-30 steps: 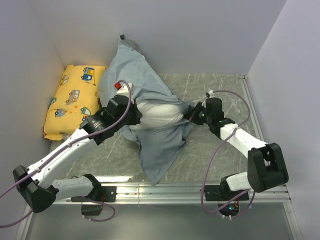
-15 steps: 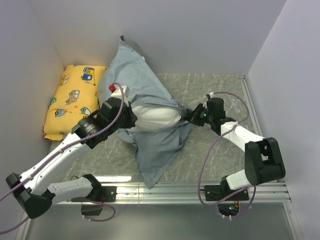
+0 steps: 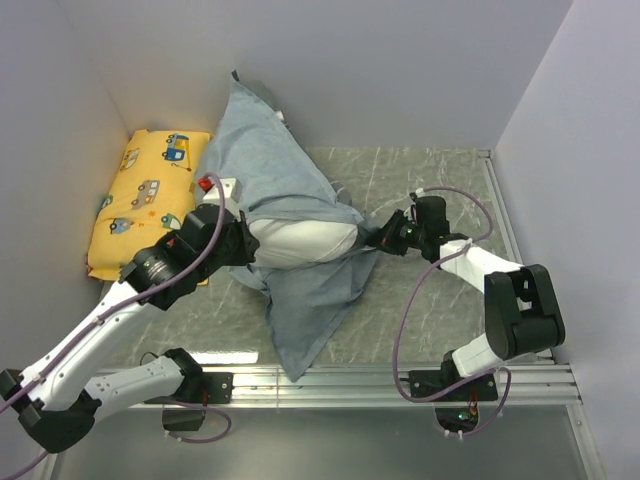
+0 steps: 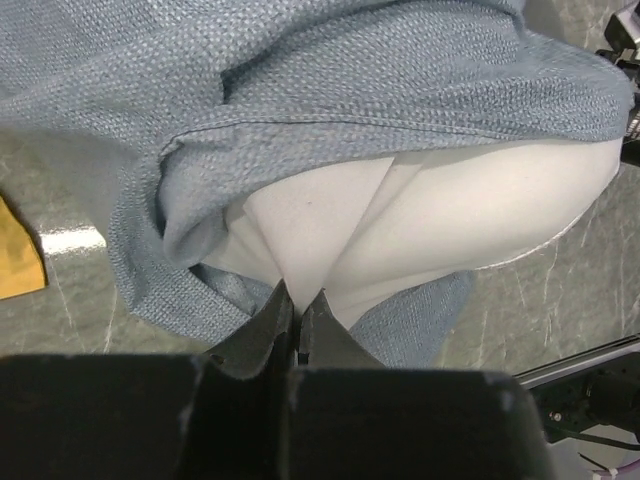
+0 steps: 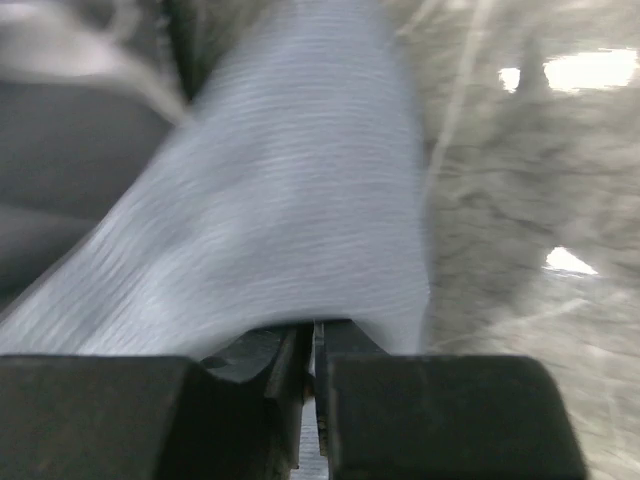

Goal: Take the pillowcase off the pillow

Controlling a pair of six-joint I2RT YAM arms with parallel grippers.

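The left gripper point(image 4: 297, 312) pinches the pillow point(image 4: 450, 215) at its left end. Right of it, the right gripper point(image 5: 315, 345) clamps the pillowcase point(image 5: 300, 220).

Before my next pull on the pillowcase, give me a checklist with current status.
1. The left gripper holds the pillow itself: ok, shut on white fabric.
2. The right gripper holds the pillowcase: ok, cloth runs from its closed fingers, though the view is blurred.
3. Pillow showing through the opening: ok, a white bulge is exposed between the arms.
4. Pillow fully out: not ok, its far end is covered.
5. The yellow pillow untouched: cannot tell, the left arm overlaps its corner from above.
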